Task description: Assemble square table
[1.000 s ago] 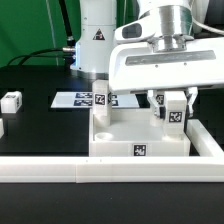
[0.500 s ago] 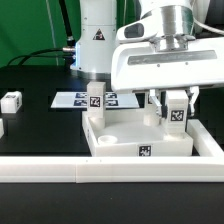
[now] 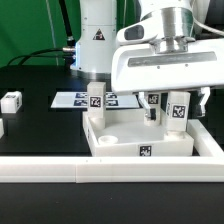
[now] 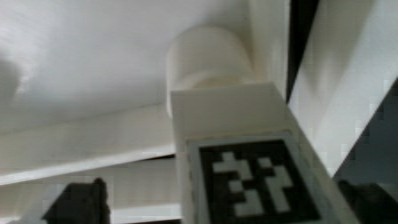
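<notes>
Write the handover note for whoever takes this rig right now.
Gripper open, jaws either side of the leg in the near corner at the exterior view's right, not clamping it.
Table top lies flat by the border rail.
Done: second leg stands in the far corner at that view's left.
Left: one loose leg on the table, another block at the frame edge; near left corner bare. Tightness of standing legs unclear.

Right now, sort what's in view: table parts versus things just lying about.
Job in hand: table top; corner leg; leg under the wrist; loose leg.
Lying about: marker board; border rail.
</notes>
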Motion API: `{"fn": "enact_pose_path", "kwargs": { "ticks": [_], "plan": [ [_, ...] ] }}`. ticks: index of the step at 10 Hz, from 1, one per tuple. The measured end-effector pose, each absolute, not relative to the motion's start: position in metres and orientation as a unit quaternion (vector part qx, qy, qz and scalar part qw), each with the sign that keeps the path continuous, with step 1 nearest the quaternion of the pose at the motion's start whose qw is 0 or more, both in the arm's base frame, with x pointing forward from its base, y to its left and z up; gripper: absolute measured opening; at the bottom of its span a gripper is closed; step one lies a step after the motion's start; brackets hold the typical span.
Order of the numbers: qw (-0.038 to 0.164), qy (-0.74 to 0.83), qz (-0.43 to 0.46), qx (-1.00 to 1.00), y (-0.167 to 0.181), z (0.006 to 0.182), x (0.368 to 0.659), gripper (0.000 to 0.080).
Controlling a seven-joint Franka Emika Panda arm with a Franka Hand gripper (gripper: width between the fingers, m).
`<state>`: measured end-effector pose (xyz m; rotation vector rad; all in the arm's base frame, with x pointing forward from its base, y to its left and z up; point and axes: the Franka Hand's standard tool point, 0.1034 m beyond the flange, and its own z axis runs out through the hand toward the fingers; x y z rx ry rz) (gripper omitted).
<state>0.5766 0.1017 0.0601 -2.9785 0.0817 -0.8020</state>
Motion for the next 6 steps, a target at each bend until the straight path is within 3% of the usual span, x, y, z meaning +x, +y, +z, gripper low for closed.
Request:
{"fn": "enact_pose_path", "kwargs": {
  "ticks": [2, 6],
  "plan": [
    [0.033, 0.028, -0.247, -0.968, 0.102, 0.064, 0.576, 0.0649],
    [0.053, 0.026, -0.222, -0.973, 0.108, 0.094, 0.578, 0.0649]
  ]
}}
